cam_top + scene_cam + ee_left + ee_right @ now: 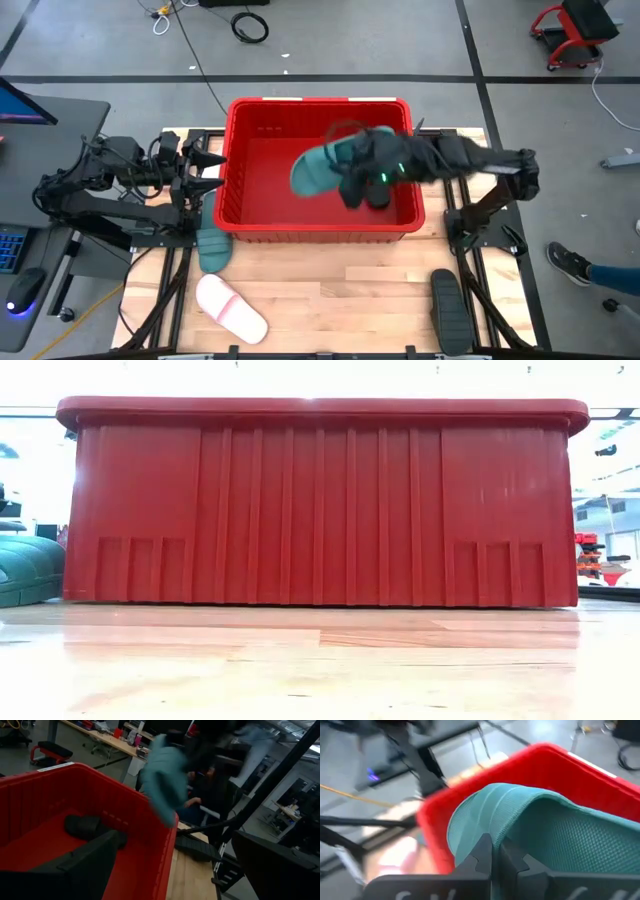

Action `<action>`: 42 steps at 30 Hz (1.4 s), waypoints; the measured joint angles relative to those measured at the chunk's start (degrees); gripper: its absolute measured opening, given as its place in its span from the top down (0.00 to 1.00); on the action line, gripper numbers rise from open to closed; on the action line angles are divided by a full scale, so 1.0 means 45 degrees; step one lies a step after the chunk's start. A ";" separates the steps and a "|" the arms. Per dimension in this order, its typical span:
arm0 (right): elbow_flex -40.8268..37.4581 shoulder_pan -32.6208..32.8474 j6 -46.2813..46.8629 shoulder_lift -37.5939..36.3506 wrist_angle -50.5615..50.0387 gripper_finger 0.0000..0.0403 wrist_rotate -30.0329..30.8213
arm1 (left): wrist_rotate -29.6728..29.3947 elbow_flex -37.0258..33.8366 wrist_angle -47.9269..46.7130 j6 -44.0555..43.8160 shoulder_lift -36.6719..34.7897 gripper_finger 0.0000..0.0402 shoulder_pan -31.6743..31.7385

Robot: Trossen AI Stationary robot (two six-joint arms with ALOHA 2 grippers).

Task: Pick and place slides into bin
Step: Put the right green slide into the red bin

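Observation:
A teal slide [322, 167] hangs over the red bin [250, 215], with my right gripper [352, 166] shut on it; the arm reaches in from the table's right. In the left wrist view the teal slide [162, 775] is above the bin's rim. One black slide [368, 190] lies on the bin's floor. On the table rest a second teal slide [213, 248] at the bin's near left corner, a pale pink slide [230, 308] and another black slide [448, 310]. My left gripper [210, 172] waits open just left of the bin. My right gripper pinches the teal slide between its two shut fingers at a raised edge of its arched band [495, 837]; the fingers hide the exact spot. They slant down from the table's right. The slide is lifted clear above the bin, its free end [300, 180] toward the table's left.
The bin fills the middle and far part of the table; in the low view its near wall [320, 500] blocks all behind it. Bare wood lies along the near edge between the pink and black slides. Arm bases and frames stand at both sides.

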 joint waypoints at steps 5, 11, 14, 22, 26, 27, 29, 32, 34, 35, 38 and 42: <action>0.0000 -0.2557 -0.2269 0.0537 -0.0699 0.97 -0.3093 | -0.0005 0.0000 0.0511 0.0139 0.0000 0.01 0.0000; -0.0005 -0.5231 -0.5436 0.1967 -0.1196 0.97 -0.7504 | -0.0033 0.0001 0.1991 0.1563 0.0233 0.01 0.0005; -0.0005 -0.6066 -0.7117 0.2921 -0.1398 0.97 -0.9410 | -0.0029 0.0005 0.2875 0.2160 0.0444 0.01 0.0005; -0.0005 -0.6463 -1.1839 0.5391 -0.2166 0.97 -1.1687 | -0.0606 0.0005 0.4880 0.3735 0.1611 0.01 0.0039; -0.0005 -0.6220 -1.3452 0.6442 -0.2831 0.97 -1.1687 | -0.1364 0.0005 0.5192 0.3455 0.2304 0.01 0.0039; -0.0009 -0.6190 -1.3746 0.6670 -0.2966 0.97 -1.1679 | -0.1395 0.0005 0.5238 0.3427 0.2462 0.01 0.0044; -0.0005 -0.6155 -1.4090 0.7098 -0.3122 0.97 -1.1644 | -0.1399 0.0005 0.5263 0.3347 0.2709 0.01 0.0044; -0.0010 -0.6197 -1.4160 0.7634 -0.3098 0.97 -1.1280 | -0.1398 0.0005 0.5485 0.3369 0.3008 0.01 0.0039; -0.0006 -0.6248 -1.4192 0.7922 -0.3090 0.97 -1.1125 | -0.1432 0.0005 0.5610 0.3451 0.3094 0.01 0.0044; -0.0009 -0.6265 -1.4191 0.8063 -0.3070 0.97 -1.1110 | -0.1505 0.0005 0.5611 0.3463 0.3094 0.01 0.0069; -0.0005 -0.6353 -1.4188 0.8489 -0.3035 0.97 -1.0862 | -0.1579 0.0005 0.5629 0.3483 0.3079 0.01 0.0242; -0.0005 -0.6377 -1.4184 0.8822 -0.3025 0.96 -0.9969 | -0.1598 0.0000 0.5638 0.3487 0.2969 0.01 0.0330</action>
